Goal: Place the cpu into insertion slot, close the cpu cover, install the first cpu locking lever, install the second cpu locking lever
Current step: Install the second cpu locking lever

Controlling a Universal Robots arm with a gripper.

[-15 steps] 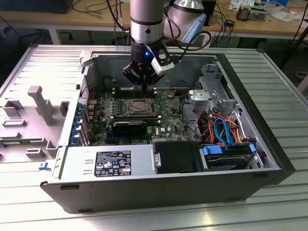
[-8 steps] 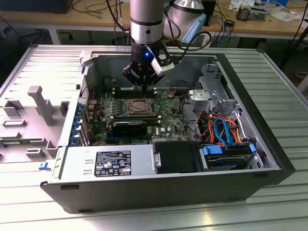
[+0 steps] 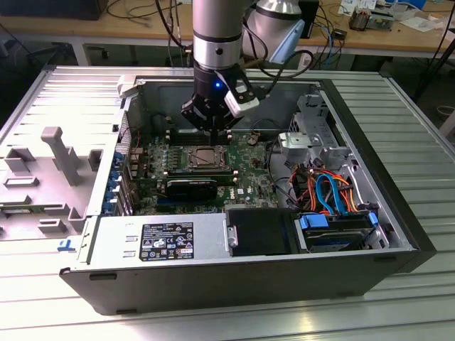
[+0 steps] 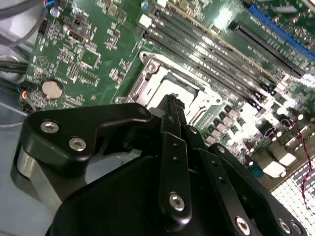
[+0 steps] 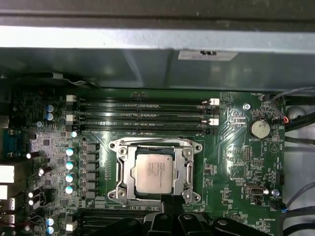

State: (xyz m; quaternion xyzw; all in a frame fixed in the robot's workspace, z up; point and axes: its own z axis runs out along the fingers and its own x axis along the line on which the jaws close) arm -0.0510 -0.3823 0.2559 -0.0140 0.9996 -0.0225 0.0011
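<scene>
The cpu [image 5: 154, 169], a dull silver square chip, lies flat in the insertion slot [image 5: 194, 146] on the green board. The cpu cover [image 5: 125, 172], a silver frame with a square window, lies down around the chip. In the exterior view the cpu [image 3: 206, 155] sits under my gripper [image 3: 213, 131], which hangs just above the socket's far edge. The black fingers come together at the tip, with nothing between them, in the second wrist view, where my gripper [image 4: 172, 101] points at the socket frame [image 4: 145, 83]. In the first wrist view my gripper [image 5: 166, 202] is at the slot's edge.
Long memory slots [image 5: 142, 115] run beside the socket, and a coin battery [image 5: 259, 129] sits further off. A long black card [image 3: 192, 188] lies in front of the socket. The power supply [image 3: 156, 238], drive cage [image 3: 306, 142] and coloured cables [image 3: 327, 188] crowd the case.
</scene>
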